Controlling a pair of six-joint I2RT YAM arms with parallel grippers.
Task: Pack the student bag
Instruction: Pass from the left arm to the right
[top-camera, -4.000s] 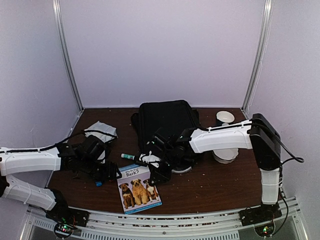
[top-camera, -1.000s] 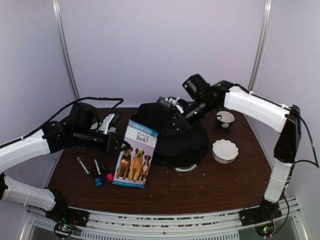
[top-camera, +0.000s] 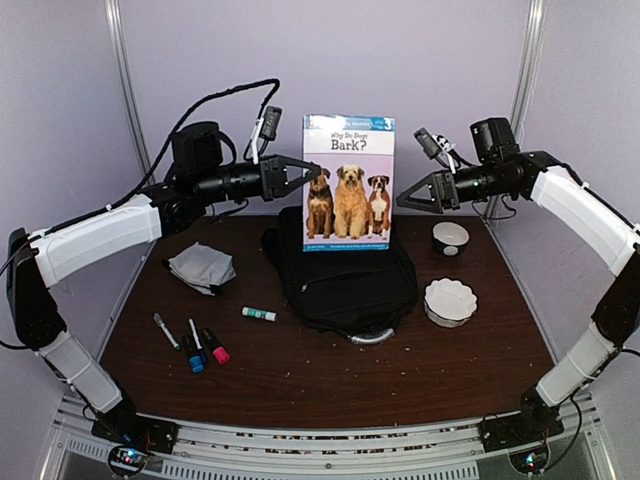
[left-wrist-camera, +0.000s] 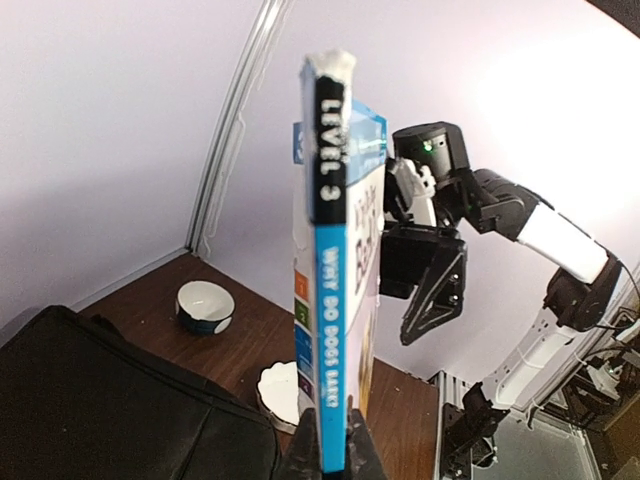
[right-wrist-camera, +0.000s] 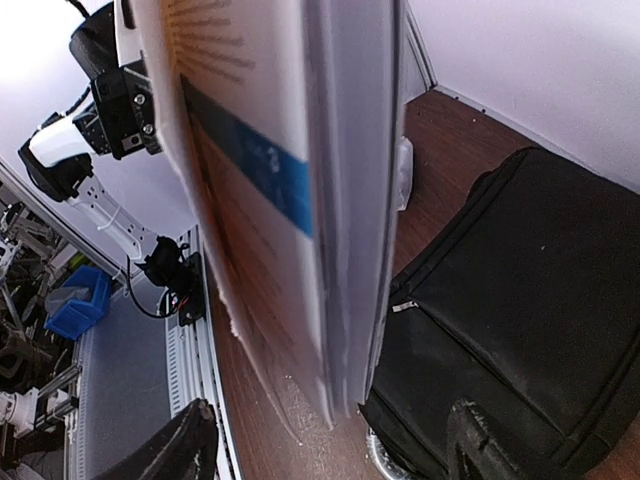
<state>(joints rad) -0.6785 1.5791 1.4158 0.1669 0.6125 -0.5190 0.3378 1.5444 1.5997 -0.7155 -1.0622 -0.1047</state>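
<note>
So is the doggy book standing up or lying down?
Standing up, off the table: the left claw holds the book upright in the air above the black bag.

The desk (top-camera: 400, 385) carries one student bag (top-camera: 345, 275), black, at the middle of the far edge. One book (top-camera: 349, 180) stands in the air above it.

There are two bowls toward the right edge: a dark bowl (top-camera: 450, 237) with a white inside by the far right corner, and a white scalloped bowl (top-camera: 450, 300) nearer the front.

One grey cloth (top-camera: 203, 267) lies toward the left edge.

Four markers lie toward the near left corner: two thin light markers (top-camera: 166, 331), a blue-capped marker (top-camera: 194, 345) and a red-capped marker (top-camera: 213, 346). One green-capped stick (top-camera: 258, 314) lies just beside the bag.

Two arms show, with a left end effector (top-camera: 308, 172) and a right end effector (top-camera: 402, 203).
</note>
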